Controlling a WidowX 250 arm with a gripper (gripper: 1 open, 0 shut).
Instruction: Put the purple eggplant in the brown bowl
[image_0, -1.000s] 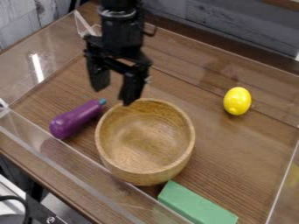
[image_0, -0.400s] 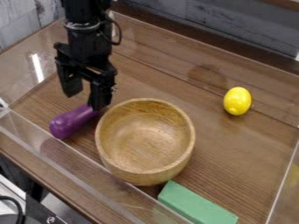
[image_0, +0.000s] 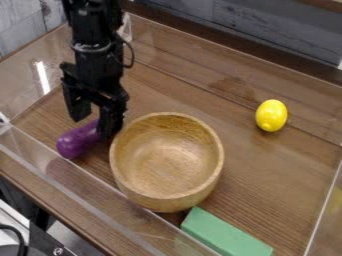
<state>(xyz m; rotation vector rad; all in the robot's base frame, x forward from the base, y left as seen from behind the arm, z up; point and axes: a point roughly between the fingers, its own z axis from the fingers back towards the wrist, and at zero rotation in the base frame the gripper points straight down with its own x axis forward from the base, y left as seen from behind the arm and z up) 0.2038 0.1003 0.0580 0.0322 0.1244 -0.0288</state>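
Note:
The purple eggplant (image_0: 76, 142) lies on the wooden table just left of the brown bowl (image_0: 166, 159), its right end hidden behind my gripper. The bowl is large, round, light-brown wood, with nothing inside it. My black gripper (image_0: 90, 113) hangs straight down over the eggplant's right end, jaws open, one finger on either side of the eggplant. Nothing is held between the fingers.
A yellow lemon (image_0: 271, 115) sits on the table to the right. A green rectangular block (image_0: 225, 236) lies at the front, past the bowl. A clear plastic wall (image_0: 80, 185) runs around the work area, close in front of the eggplant.
The arm has moved left and down from above the bowl's rim to over the eggplant. The jaws stayed open. Eggplant and bowl have not moved.

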